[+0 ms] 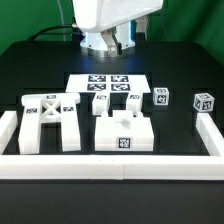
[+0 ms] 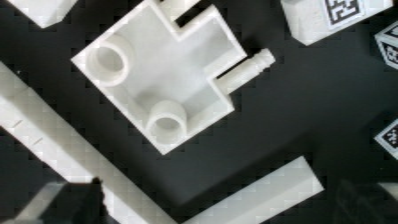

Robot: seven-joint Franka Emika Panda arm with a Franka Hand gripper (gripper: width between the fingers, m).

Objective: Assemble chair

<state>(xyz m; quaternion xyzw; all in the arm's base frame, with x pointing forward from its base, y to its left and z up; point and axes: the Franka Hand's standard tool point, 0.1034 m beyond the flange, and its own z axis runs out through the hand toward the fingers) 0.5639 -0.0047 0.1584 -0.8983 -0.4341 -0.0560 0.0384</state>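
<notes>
In the exterior view the chair parts lie apart on the black table. The X-braced frame (image 1: 52, 120) is at the exterior view's left, and the flat seat slab (image 1: 125, 132) is in the middle near the front rail. Two small tagged blocks (image 1: 161, 98) (image 1: 203, 102) stand at the right. My gripper (image 1: 120, 42) hangs high at the back, over none of them, holding nothing. In the wrist view the seat slab (image 2: 160, 70) shows two round holes and short pegs. My gripper (image 2: 217, 205) is open. Two dark fingers show at the frame's edge.
The marker board (image 1: 110, 87) lies flat behind the parts. Long white border rails run along the front (image 1: 110, 165), left (image 1: 8, 125) and right (image 1: 212, 135). A rail corner (image 2: 178, 195) shows in the wrist view, with tagged blocks (image 2: 338, 15) (image 2: 382, 135) near the frame's edges.
</notes>
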